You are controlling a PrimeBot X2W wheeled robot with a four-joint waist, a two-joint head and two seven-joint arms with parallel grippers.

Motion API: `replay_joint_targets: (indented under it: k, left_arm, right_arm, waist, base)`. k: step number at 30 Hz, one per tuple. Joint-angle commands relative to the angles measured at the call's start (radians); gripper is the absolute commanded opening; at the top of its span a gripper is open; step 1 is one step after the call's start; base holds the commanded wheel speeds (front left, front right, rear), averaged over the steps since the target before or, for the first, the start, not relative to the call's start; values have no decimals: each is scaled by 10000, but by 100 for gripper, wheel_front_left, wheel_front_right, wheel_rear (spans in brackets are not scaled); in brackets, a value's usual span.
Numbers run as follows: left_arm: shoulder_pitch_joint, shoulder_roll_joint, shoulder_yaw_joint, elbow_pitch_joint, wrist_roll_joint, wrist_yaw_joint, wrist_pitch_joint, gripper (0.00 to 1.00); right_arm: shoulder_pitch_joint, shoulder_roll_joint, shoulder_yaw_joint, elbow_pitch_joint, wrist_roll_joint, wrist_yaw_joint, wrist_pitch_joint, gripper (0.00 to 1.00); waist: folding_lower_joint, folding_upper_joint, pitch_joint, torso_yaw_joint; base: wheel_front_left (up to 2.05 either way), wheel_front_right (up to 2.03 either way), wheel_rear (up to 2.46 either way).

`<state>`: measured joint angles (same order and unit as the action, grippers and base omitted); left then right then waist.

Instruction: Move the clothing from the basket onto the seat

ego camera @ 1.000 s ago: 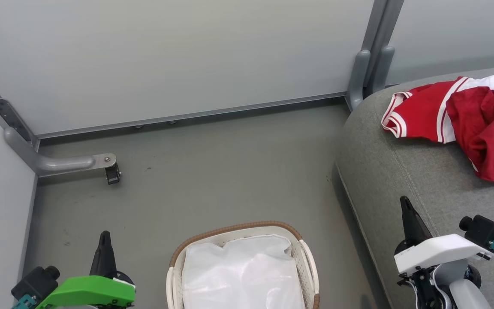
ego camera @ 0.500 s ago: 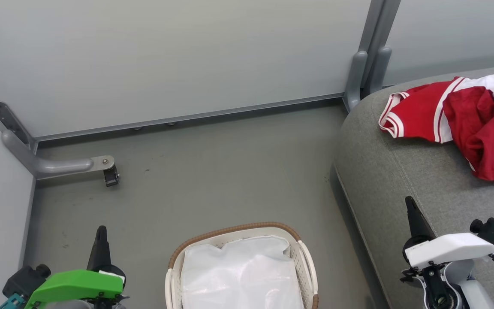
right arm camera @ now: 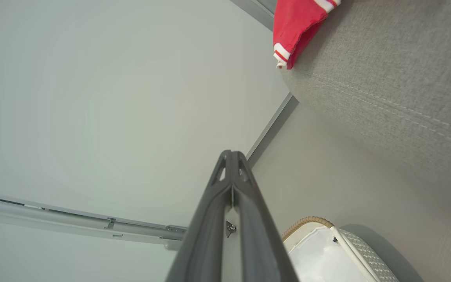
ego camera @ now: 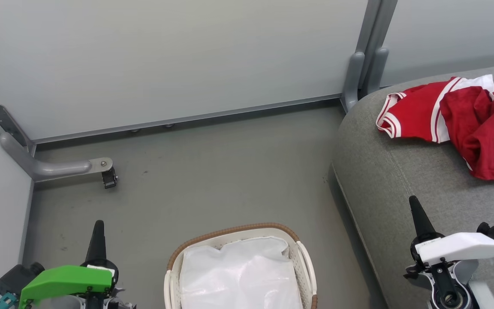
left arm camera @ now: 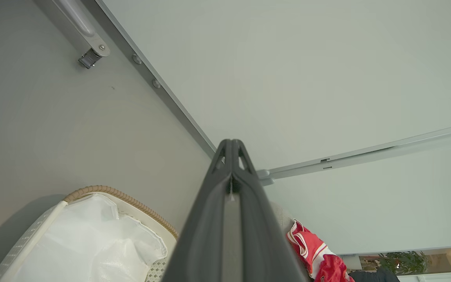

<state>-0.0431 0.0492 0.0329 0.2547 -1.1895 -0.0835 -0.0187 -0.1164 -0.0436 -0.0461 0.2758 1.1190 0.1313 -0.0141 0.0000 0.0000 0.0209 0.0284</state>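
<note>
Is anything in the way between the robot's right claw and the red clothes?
No, nothing visible is in the way. Just bare grey seat lies between the shut right gripper and the clothing, which lies on that seat, not in the basket.

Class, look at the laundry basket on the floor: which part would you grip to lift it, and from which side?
Probably the white handle on the basket's right side, approached from above. It arches off the perforated wall, seemingly leaving a gap for a finger; the woven rim looks broader, and the liner is loose.
</note>
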Motion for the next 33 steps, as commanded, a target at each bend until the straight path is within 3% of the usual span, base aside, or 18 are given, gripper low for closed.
replay_joint_targets:
  k: [1, 33]
  left_arm:
    - [-274, 76, 80, -115, -252, -66, 64, 0]
    - [-562, 74, 528, -114, -2746, -336, 844, 0]
  right_arm:
    - [3, -58, -64, -124, 271, -4, 71, 0]
    - [77, -80, -460, -261, 3166, -5, 832, 0]
  waist:
    - [0, 0, -5, -6]
    - [0, 0, -101, -160]
  base:
    - [0, 0, 0]
    - [0, 0, 0]
